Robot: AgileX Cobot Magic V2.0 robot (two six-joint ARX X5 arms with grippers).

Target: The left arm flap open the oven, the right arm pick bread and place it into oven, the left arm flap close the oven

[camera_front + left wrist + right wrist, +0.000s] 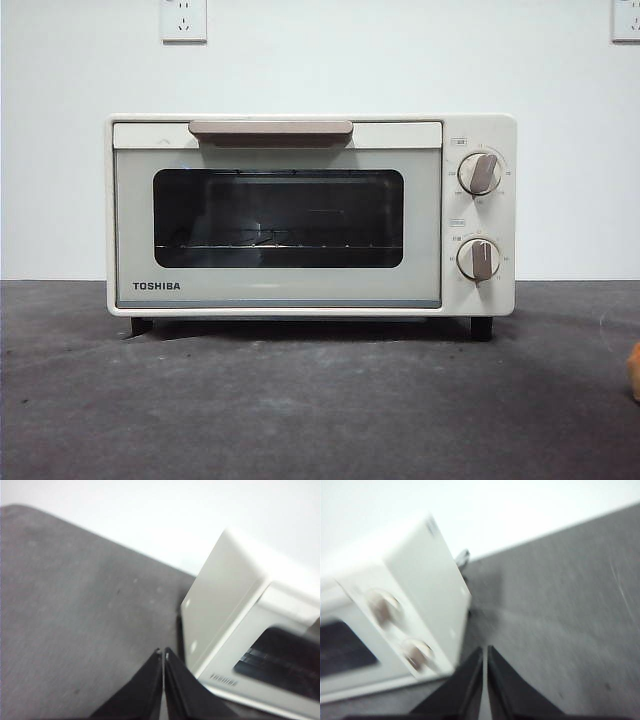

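Observation:
The cream-white TOSHIBA oven [310,215] stands in the middle of the dark table with its door closed, tan handle [270,129] along the top and wire rack behind the dark window. Only an orange sliver of the bread [634,371] shows at the front view's right edge. My left gripper [163,653] is shut and empty, hovering off the oven's [235,630] left side. Off the oven's [395,610] right side, near the knobs [382,605], my right gripper [485,651] hangs shut and empty. Neither arm appears in the front view.
The grey table [300,410] stretches in front of the oven. A white wall with two sockets [184,20] stands behind it. A black cable or plug [462,558] shows behind the oven's right rear corner.

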